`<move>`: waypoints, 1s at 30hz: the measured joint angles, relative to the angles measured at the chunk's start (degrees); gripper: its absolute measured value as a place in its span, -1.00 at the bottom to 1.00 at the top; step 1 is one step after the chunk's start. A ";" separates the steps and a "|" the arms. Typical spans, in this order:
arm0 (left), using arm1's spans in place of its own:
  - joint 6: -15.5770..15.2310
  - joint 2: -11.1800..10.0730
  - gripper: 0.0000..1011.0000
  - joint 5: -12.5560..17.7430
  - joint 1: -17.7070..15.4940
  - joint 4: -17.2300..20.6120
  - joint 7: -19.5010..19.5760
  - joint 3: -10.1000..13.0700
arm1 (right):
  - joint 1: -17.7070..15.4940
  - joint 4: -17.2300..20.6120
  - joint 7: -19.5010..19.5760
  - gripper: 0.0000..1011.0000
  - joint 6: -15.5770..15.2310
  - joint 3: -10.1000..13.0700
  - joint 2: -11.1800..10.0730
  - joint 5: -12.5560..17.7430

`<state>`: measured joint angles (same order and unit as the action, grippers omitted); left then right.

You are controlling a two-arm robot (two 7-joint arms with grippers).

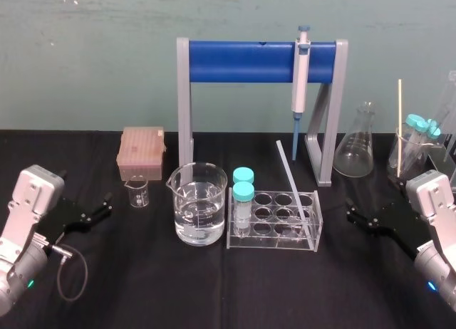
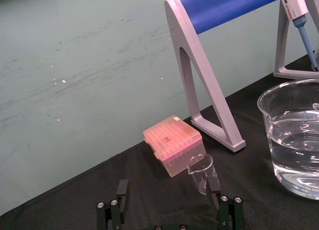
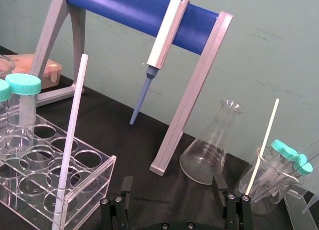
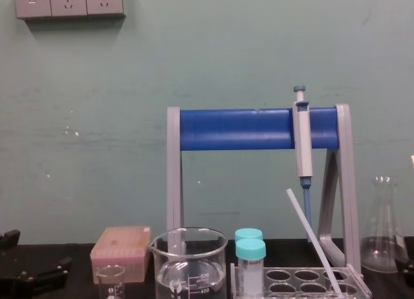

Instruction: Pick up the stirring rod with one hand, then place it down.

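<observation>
Showing rod (image 1: 292, 183) leaning in rack (image 1: 274, 238) on desk (image 1: 142, 286), ungrasped; right end effector (image 1: 350, 211) and left end effector (image 1: 105, 206) both wide open, well apart from it. Risking tipping rack or capped tubes (image 1: 243, 194) through oblique pull.

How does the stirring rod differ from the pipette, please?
The rod leans tilted in the rack; the pipette hangs upright on the stand. The rod is plain translucent white; the pipette is thicker with a blue tip. Both are long and slim.
</observation>
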<state>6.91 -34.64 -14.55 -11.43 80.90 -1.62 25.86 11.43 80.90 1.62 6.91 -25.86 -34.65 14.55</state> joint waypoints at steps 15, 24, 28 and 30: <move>0.00 0.00 0.98 0.00 0.00 0.00 0.00 0.00 | 0.00 0.00 0.00 0.98 0.00 0.00 0.00 0.00; 0.00 0.00 0.98 0.00 0.00 0.00 0.00 0.00 | 0.00 0.00 0.00 0.98 0.00 0.00 0.00 0.00; 0.00 0.00 0.98 0.00 0.00 0.00 0.00 0.00 | 0.00 0.00 0.00 0.98 0.00 0.00 0.00 0.00; 0.00 0.00 0.98 0.00 0.00 0.00 0.00 0.00 | 0.00 0.00 0.00 0.98 0.00 0.00 0.00 0.00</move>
<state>6.91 -34.65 -14.55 -11.43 80.90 -1.62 25.86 11.43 80.90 1.62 6.90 -25.86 -34.65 14.55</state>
